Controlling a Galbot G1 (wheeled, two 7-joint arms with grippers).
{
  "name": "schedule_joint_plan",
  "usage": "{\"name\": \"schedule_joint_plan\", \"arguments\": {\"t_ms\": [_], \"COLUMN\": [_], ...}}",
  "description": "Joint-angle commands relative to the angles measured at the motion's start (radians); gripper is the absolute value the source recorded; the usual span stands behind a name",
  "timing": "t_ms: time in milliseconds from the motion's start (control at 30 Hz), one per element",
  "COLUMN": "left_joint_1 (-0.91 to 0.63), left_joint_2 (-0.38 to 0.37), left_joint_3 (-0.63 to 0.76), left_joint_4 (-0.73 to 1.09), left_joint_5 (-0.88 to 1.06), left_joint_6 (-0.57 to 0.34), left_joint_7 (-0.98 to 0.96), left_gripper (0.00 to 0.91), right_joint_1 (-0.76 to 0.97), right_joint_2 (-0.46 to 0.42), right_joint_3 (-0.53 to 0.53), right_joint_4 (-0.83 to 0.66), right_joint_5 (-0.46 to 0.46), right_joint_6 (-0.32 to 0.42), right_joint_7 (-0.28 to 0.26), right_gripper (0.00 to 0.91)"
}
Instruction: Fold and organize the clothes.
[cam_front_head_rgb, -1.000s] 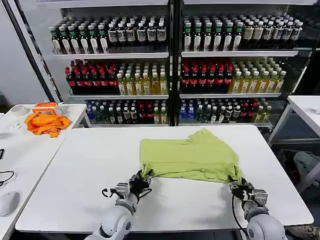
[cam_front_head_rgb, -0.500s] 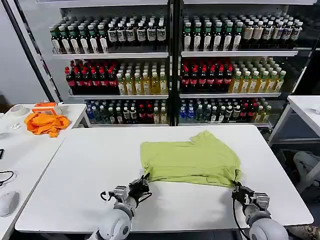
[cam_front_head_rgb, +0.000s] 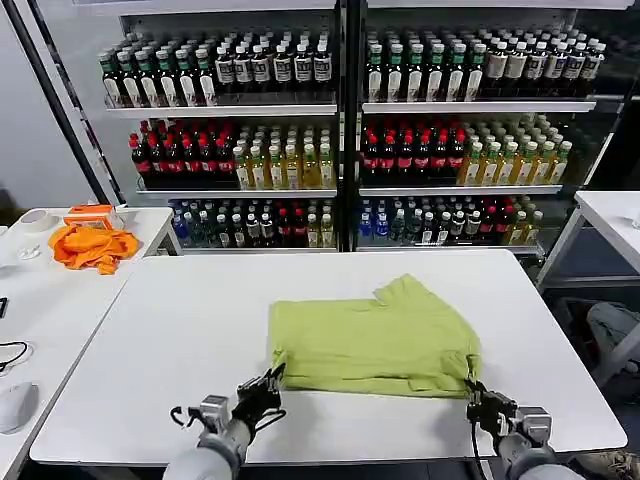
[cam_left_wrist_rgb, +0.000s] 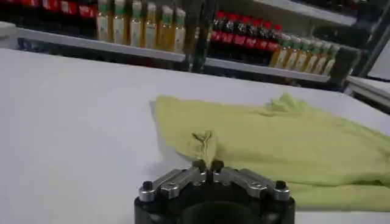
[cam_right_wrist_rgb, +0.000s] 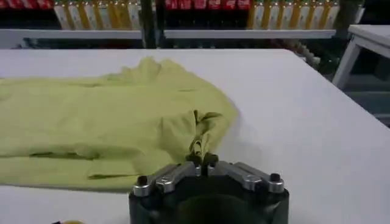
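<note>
T-shirt (cam_front_head_rgb: 375, 338), folded flat on table (cam_front_head_rgb: 150, 330), near corners pinched in closed jaws of left gripper (cam_left_wrist_rgb: 208, 166) and right gripper (cam_right_wrist_rgb: 202, 160).

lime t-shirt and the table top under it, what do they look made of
Lime T-shirt: looks like thin soft fabric, probably cotton jersey, matte; it puckers where the left end effector and right end effector are shut on its near edge.
Table: smooth white top, likely laminate or painted board, faintly satin, with no visible grain or seams.
</note>
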Motion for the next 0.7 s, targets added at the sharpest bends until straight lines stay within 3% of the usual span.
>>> {"name": "schedule_joint_plan", "arguments": {"t_ms": [33,67,100,133,233,267,300,333,533,700], "left_joint_1": [0.233,0.239,0.241,0.243,0.251,0.253,0.255,0.255,0.257,0.187], "left_joint_2": [0.055,0.054,0.053,0.052,0.055,0.059,0.062,0.064,0.093,0.133], "left_joint_3": [-0.079,-0.083,-0.085,-0.087,-0.086,-0.085,-0.083,-0.083,-0.110,-0.162], "left_joint_4": [-0.168,-0.168,-0.166,-0.165,-0.167,-0.169,-0.172,-0.176,-0.234,-0.229], "left_joint_5": [0.021,0.028,0.039,0.052,0.091,0.106,0.125,0.138,0.159,0.122], "left_joint_6": [-0.006,-0.007,-0.011,-0.010,0.006,0.013,0.021,0.026,0.074,0.074], "left_joint_7": [-0.019,-0.024,-0.030,-0.032,-0.034,-0.032,-0.030,-0.030,-0.024,-0.022], "left_gripper": [0.020,0.020,0.020,0.020,0.030,0.363,0.363,0.907,0.907,0.907], "right_joint_1": [-0.123,-0.124,-0.124,-0.123,-0.116,-0.116,-0.115,-0.115,-0.102,-0.002], "right_joint_2": [-0.009,-0.006,-0.004,-0.001,0.005,0.007,0.009,0.010,-0.004,-0.043], "right_joint_3": [0.011,0.010,0.010,0.008,-0.004,-0.005,-0.004,-0.002,0.024,0.050], "right_joint_4": [0.087,0.089,0.091,0.093,0.098,0.099,0.103,0.107,0.155,0.134], "right_joint_5": [-0.022,-0.028,-0.036,-0.043,-0.155,-0.162,-0.161,-0.161,-0.157,-0.077], "right_joint_6": [-0.003,-0.006,-0.010,-0.014,-0.036,-0.038,-0.036,-0.033,-0.007,-0.001], "right_joint_7": [-0.002,-0.002,-0.002,0.001,0.005,0.005,0.007,0.007,0.004,0.022], "right_gripper": [0.020,0.474,0.796,0.907,0.907,0.907,0.907,0.907,0.907,0.907]}}
